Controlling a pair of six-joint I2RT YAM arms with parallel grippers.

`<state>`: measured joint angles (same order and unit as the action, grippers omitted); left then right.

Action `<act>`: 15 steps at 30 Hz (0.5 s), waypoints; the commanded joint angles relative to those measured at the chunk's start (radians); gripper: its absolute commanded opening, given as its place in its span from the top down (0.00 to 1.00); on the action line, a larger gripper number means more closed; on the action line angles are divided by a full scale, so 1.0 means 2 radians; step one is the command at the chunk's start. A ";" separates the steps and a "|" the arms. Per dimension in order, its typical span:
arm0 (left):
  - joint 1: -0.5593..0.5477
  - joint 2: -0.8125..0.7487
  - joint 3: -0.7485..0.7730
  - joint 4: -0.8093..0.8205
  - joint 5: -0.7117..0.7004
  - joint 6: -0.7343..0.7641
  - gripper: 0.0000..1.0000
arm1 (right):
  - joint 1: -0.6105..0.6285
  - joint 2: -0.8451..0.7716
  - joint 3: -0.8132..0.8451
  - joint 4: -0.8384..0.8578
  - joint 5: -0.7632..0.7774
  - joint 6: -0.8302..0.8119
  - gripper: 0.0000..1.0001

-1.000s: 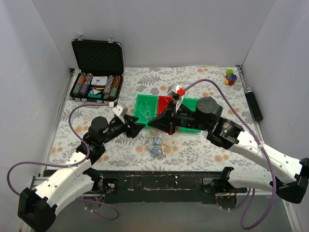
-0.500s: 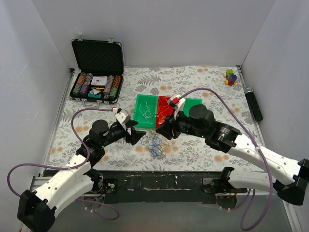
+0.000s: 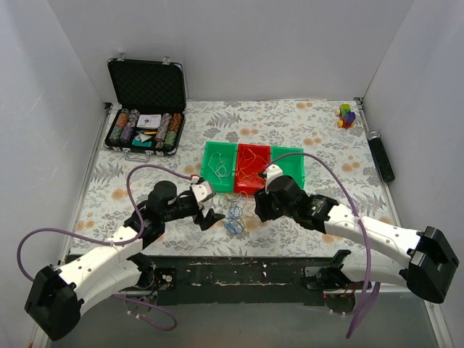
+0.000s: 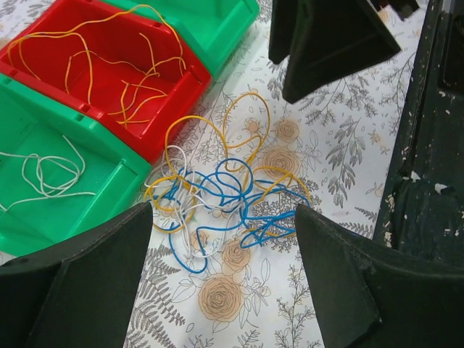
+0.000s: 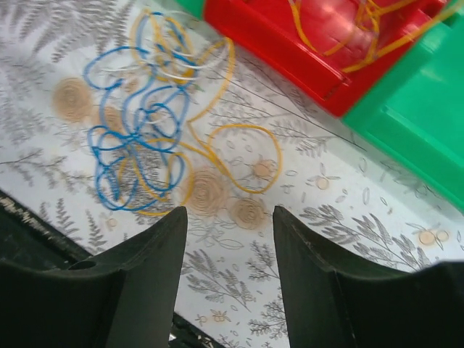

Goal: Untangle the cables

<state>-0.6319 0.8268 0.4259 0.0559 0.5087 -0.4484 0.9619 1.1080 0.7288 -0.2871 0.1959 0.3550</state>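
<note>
Case, far left: an open black case (image 3: 145, 83) stands at the back left of the floral table cover (image 3: 312, 123). Its lid is up and rows of poker chips (image 3: 127, 125) sit in its tray.
Left gripper: the left gripper (image 4: 221, 217) sits low over the cover near the front edge, pointing right towards the tangle. Its jaws are spread wide and nothing sits between them, so the hand is released and empty.
Cables: the cables (image 4: 217, 196) lie in a loose tangle on the cover, between the two grippers and just in front of the bins. Blue, yellow and whitish loops cross one another, and one large yellow loop reaches towards the red bin. Neither hand holds them.
Left green bin: the left green bin (image 3: 207, 161) opens the row of three. A whitish wire (image 4: 47, 170) lies loose inside it.
Red bin: the red bin (image 4: 156, 141) is the middle of the row, pressed against a green bin on each side. Several yellow wires (image 4: 109, 65) lie curled inside it.
Right green bin: the right green bin (image 3: 293, 154) ends the row, touching the red one.
Right gripper: the right gripper (image 5: 228, 214) sits low just right of the tangle, facing the left one. Its jaws stand apart and it grasps nothing.
Far right: a small multicoloured block toy (image 3: 347, 114) sits in the back corner. A long black object (image 3: 381, 154) lies along the right wall. I cannot tell what it is.
</note>
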 commanded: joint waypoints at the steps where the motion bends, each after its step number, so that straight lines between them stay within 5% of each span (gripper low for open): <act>1: -0.016 0.018 0.005 0.011 -0.010 0.049 0.20 | -0.032 0.004 -0.028 0.038 0.023 0.038 0.41; 15: -0.028 0.041 0.017 0.026 -0.018 0.053 0.15 | -0.074 0.077 -0.065 0.137 -0.014 0.056 0.47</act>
<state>-0.6830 0.9092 0.4263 0.0811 0.4847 -0.3614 0.8345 1.2133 0.6163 -0.1272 0.1955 0.4461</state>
